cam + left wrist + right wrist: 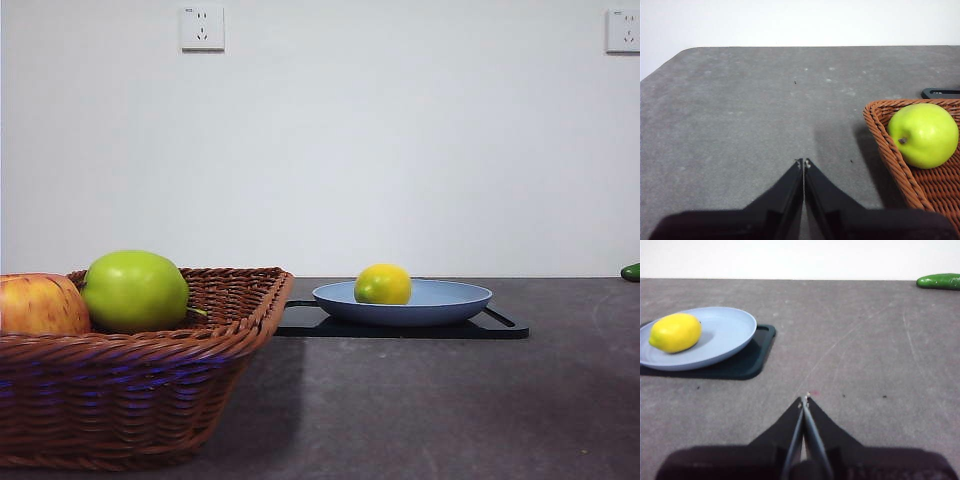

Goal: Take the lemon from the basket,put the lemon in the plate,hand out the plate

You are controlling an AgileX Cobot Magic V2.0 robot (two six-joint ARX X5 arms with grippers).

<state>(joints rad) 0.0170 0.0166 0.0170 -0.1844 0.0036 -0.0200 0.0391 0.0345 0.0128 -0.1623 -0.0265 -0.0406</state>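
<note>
Front view: lemon (383, 284) already sits in the blue plate (455, 297) on the black tray (505, 325), beside the wicker basket (150, 385) holding green apple (135, 291) and red-yellow apple (40, 305). Left wrist: left gripper (803, 162) pinched closed, empty, basket corner nearby. Right wrist: right gripper (804, 401) closed, empty, nearer the plate, whose near rim is reachable over bare tabletop; cucumber (940, 281) far off.

Colours here: the lemon (383, 284) is bright yellow with a slight green tinge, sitting on a matte light blue plate (455, 297). Black tray (505, 325) under that. The basket (150, 390) is reddish-brown wicker weave. Inside it a glossy lime-green apple (135, 291), with a red-yellow streaky apple (38, 304) at its 9 o'clock. Mottled dark grey table (450, 410), dark green cucumber (940, 281).
</note>
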